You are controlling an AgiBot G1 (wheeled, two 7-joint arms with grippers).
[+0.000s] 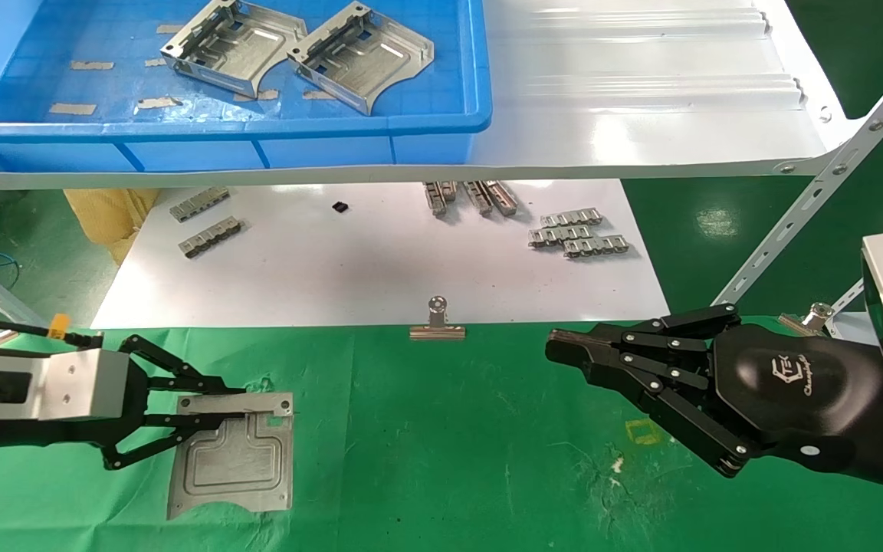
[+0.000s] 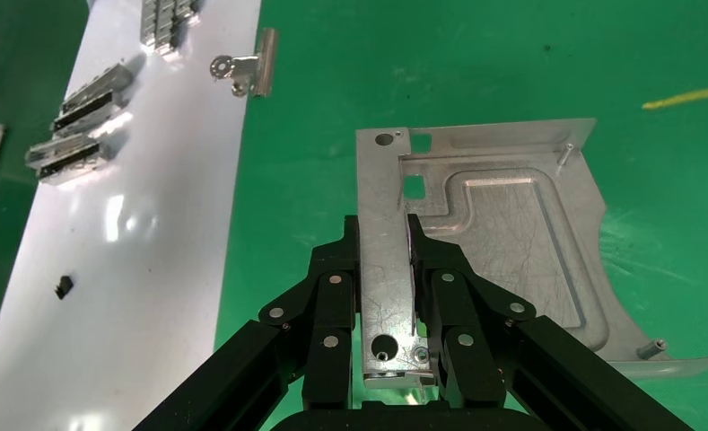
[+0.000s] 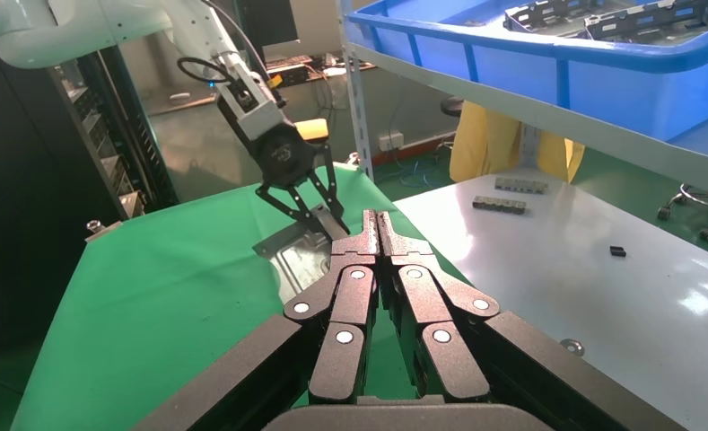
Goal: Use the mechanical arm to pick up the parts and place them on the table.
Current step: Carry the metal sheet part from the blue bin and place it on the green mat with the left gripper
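One silver part (image 1: 234, 460) lies flat on the green cloth table (image 1: 449, 460) at the front left. My left gripper (image 1: 242, 402) is shut on its upturned flange; in the left wrist view the gripper (image 2: 384, 224) has a finger on each side of that flange, with the part's plate (image 2: 511, 233) beyond. Two more parts (image 1: 234, 42) (image 1: 365, 54) lie in the blue bin (image 1: 219, 126) on the shelf. My right gripper (image 1: 556, 345) is shut and empty, above the table's right side; its closed fingers show in the right wrist view (image 3: 377, 215).
A glossy white shelf (image 1: 641, 100) overhangs the back and carries the blue bin. Under it a white board (image 1: 372, 261) holds small ridged strips (image 1: 579, 234). A silver binder clip (image 1: 437, 326) sits at the board's front edge. A metal shelf strut (image 1: 794, 222) slants at right.
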